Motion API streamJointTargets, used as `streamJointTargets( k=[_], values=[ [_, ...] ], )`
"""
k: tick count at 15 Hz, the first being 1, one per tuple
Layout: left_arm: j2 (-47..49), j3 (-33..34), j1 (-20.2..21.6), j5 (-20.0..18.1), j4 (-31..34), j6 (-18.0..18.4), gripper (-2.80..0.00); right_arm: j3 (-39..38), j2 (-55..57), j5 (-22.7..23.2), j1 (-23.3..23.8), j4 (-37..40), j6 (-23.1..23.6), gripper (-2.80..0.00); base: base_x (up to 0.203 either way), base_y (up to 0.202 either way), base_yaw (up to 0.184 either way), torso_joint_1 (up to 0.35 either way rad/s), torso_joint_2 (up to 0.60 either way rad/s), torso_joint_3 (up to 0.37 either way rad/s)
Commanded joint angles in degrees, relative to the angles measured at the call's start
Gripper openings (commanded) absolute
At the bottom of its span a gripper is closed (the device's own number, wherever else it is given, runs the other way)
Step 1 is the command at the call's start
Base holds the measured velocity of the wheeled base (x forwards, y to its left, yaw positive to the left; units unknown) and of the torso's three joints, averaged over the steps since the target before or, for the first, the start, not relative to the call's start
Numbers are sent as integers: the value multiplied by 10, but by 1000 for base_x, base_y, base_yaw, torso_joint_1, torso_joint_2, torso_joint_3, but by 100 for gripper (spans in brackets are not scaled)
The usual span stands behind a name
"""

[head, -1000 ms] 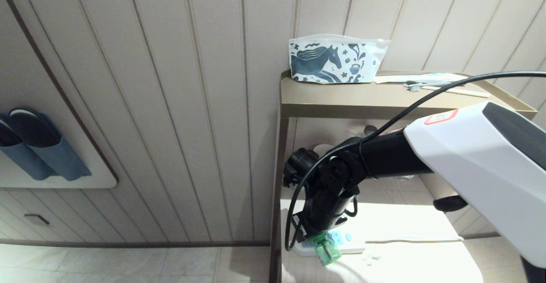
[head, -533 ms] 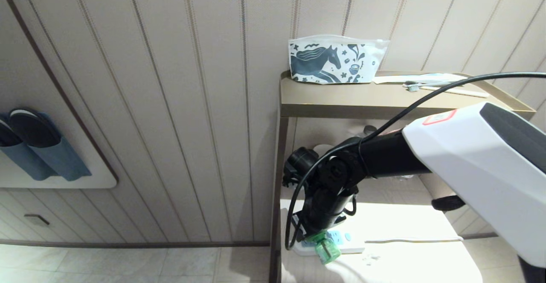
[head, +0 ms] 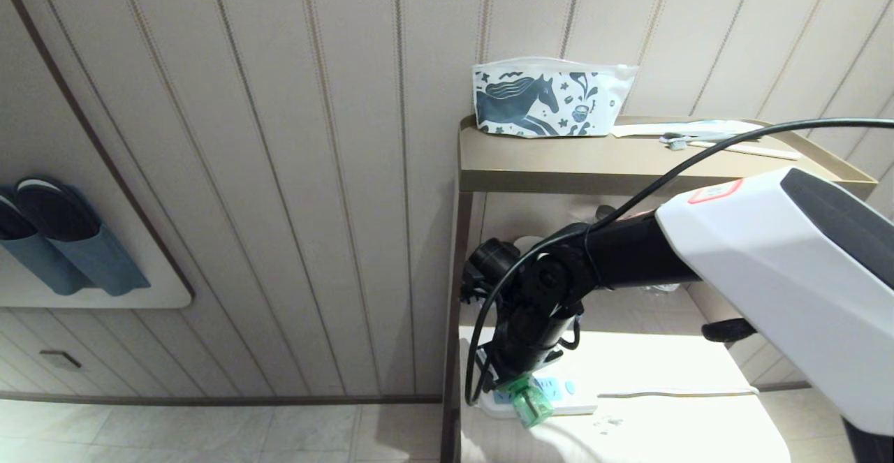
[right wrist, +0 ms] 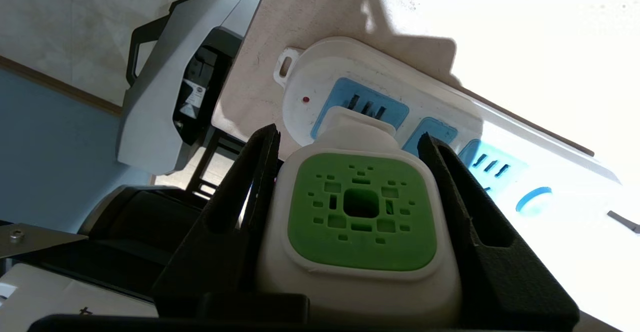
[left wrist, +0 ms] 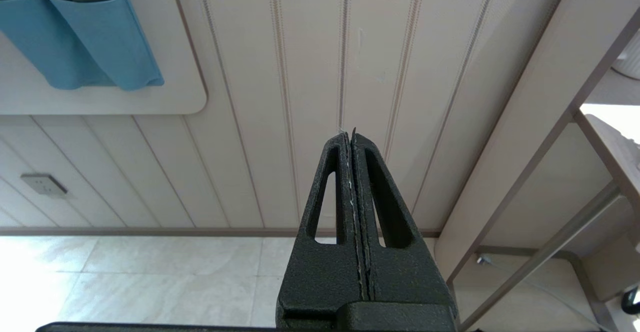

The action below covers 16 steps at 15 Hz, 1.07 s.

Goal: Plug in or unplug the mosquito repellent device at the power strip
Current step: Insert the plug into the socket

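Note:
The mosquito repellent device, white with a green vented face, sits between the fingers of my right gripper, which is shut on its sides. Its plug end lies over the first light-blue socket at the end of the white power strip; the prongs are hidden. In the head view the right gripper reaches down into the lower shelf, with the device on the near edge of the power strip. My left gripper is shut and empty, parked facing the panelled wall.
The strip lies on a pale lower shelf beneath a brown top shelf carrying a horse-print pouch. A shelf post stands just left of the gripper. The strip's white cord runs right. Blue slippers hang on the wall.
The right arm and the held device have edged slightly left along the strip's end. The grip is unchanged.

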<state>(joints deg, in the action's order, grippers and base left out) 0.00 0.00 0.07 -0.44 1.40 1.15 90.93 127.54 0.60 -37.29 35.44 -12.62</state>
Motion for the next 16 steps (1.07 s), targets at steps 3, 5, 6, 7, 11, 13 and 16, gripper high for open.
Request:
streamJointTargets(
  k=[3,5,6,7,11,13,16],
  values=[
    [1,0,0,0,0,0,-280,-11,-7,-1,2,3,0,-280,0,0,0,0,0,0],
    [1,0,0,0,0,0,-280,-18,-9,-2,3,2,0,-280,0,0,0,0,0,0],
    [1,0,0,0,0,0,-280,-18,-8,-2,3,2,0,-280,0,0,0,0,0,0],
    [1,0,0,0,0,0,-280,-17,-8,-2,3,2,0,-280,0,0,0,0,0,0],
    [1,0,0,0,0,0,-280,-18,-11,-2,3,2,0,-280,0,0,0,0,0,0],
    [1,0,0,0,0,0,-280,-19,-13,-2,4,3,0,-280,0,0,0,0,0,0],
    [1,0,0,0,0,0,-280,-31,-19,-2,6,2,0,-280,0,0,0,0,0,0]
  ],
)
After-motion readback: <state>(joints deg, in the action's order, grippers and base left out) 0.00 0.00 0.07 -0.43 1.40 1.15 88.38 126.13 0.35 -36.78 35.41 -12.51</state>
